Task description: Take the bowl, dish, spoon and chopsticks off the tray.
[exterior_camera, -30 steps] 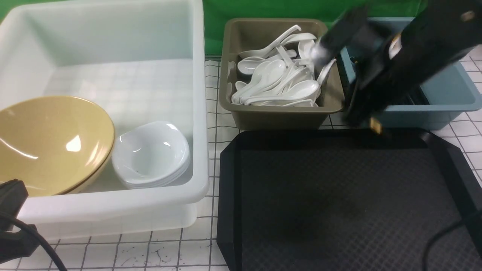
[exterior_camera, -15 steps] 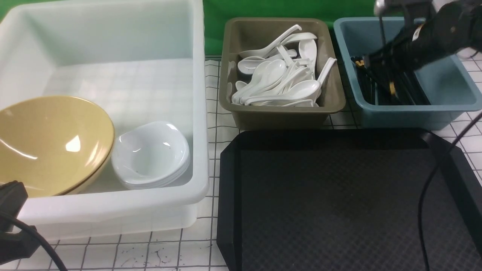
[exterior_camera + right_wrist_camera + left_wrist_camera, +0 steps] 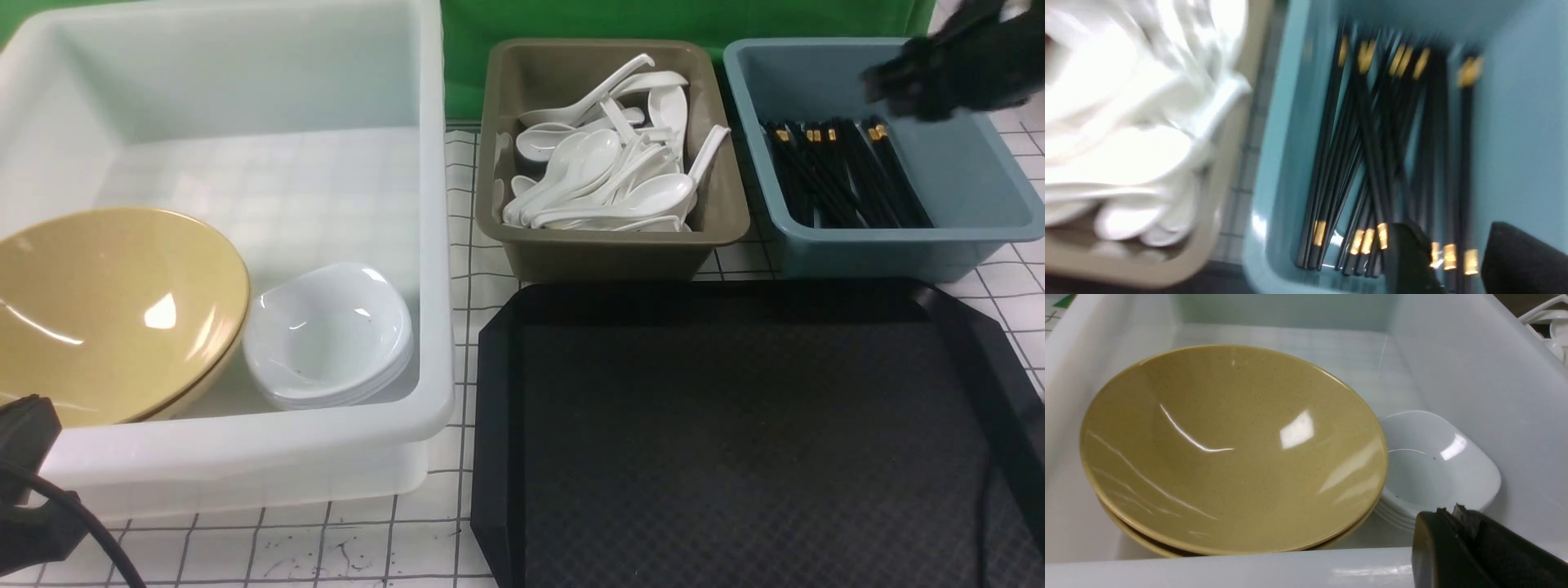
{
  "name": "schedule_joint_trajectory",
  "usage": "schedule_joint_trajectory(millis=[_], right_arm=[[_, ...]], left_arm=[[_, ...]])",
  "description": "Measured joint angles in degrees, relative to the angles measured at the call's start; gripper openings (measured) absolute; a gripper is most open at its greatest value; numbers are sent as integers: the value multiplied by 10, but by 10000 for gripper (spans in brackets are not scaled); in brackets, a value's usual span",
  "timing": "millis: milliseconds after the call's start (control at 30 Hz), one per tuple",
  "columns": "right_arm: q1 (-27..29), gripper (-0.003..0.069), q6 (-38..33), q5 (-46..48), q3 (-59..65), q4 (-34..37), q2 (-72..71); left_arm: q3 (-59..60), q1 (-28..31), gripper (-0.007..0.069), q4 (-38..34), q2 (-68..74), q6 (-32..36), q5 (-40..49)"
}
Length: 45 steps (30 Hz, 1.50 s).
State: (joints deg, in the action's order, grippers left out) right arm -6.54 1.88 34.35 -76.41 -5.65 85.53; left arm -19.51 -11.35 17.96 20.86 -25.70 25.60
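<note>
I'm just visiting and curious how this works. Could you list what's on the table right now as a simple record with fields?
tray: black, nothing on it
white tub: holds stacked yellow bowls and white dishes
olive tub: pile of white spoons
blue tub: black chopsticks lying inside
right gripper: open, above the blue tub, holding nothing
left gripper: near the white tub's edge, state unclear

R hand point(image 3: 1449, 261) raised, fingers apart, blurred, L hand point(image 3: 24, 474) low, state unclear
</note>
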Motion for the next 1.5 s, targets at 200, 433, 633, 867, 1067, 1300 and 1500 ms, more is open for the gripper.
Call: schedule_joint_trajectory(millis=[200, 433, 633, 867, 1067, 1300, 1500], right_arm=[[-15, 134, -9, -136, 220, 1, -273], [-17, 36, -3, -255, 487, 2, -558], [-17, 36, 14, -263, 632, 2, -743], [-15, 37, 47, -256, 725, 1, -843], [-11, 38, 50, -226, 743, -1, -828], [14, 41, 96, -196, 778, -11, -861], [49, 44, 72, -163, 779, -12, -862]], left_arm=[[0, 0, -13, 0, 0, 0, 0], [0, 0, -13, 0, 0, 0, 0], [0, 0, -13, 0, 0, 0, 0], [2, 0, -13, 0, 0, 0, 2], [4, 0, -13, 0, 1, 1, 5], [4, 0, -13, 0, 3, 0, 7], [4, 0, -13, 0, 3, 0, 13]])
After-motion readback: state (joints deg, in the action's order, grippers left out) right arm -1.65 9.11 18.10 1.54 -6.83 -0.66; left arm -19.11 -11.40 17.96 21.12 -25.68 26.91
